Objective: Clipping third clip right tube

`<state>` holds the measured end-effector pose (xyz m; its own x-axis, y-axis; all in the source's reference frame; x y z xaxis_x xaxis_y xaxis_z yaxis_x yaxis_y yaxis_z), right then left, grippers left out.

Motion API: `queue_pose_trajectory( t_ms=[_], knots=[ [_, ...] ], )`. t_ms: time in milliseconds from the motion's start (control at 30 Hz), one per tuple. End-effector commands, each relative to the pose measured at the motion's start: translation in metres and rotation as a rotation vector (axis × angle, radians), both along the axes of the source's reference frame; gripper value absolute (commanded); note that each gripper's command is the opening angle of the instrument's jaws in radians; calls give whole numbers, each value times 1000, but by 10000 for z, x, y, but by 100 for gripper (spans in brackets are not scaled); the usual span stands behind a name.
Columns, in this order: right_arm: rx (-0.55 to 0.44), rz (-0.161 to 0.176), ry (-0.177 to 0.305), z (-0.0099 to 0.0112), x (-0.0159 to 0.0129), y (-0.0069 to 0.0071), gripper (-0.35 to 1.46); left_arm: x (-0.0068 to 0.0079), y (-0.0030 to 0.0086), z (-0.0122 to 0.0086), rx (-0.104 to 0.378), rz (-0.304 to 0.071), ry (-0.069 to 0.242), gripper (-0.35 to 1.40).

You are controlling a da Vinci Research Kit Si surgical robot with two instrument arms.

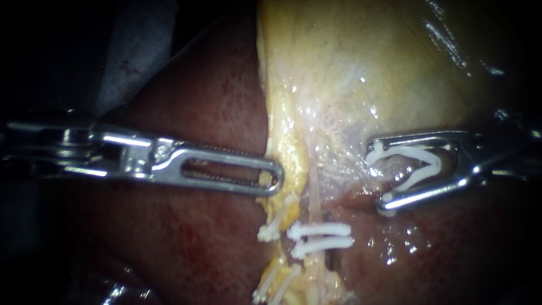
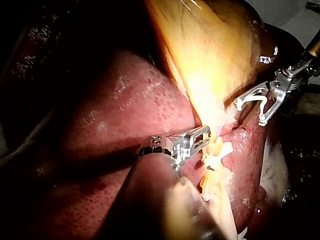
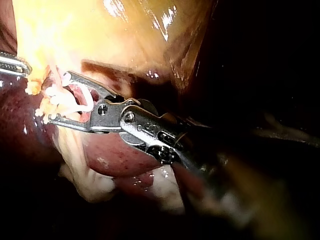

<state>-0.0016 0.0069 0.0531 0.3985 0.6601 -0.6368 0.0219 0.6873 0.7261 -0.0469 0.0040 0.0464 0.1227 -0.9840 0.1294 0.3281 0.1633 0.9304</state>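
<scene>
Our right instrument (image 1: 378, 177), hand spread wide and carrying an open white clip (image 1: 415, 164) — beside the right tube (image 1: 314, 197), not around it — our left instrument (image 1: 275, 176), hand clamped on yellow tissue (image 1: 291, 141).

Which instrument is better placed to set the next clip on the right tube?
Right. The right instrument carries an open white clip, facing the right tube above the two clips already on it. The left instrument has no clip; its jaws grip yellowish tissue beside the tube.
</scene>
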Motion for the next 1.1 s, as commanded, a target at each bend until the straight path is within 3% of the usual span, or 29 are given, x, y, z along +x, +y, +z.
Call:
queue_pose_trajectory(
  t_ms=[33, 333, 600, 833, 1100],
  knots=[
    [5, 2, -2, 0, 1, -1, 58, 1, 0, 0, 0, 1, -1, -35],
    [24, 12, -9, 1, 8, -5, 58, 18, -2, -7, 10, 11, -9, -35],
    [50, 21, -16, 5, 20, -11, 58, 43, 6, -26, 17, -5, -5, -35],
    [80, 8, -16, 18, 39, -26, 58, 62, 15, -47, 23, -18, -1, -35],
    [102, -10, -12, 28, 56, -39, 58, 66, 16, -55, 25, -22, -4, -35]
  ],
)
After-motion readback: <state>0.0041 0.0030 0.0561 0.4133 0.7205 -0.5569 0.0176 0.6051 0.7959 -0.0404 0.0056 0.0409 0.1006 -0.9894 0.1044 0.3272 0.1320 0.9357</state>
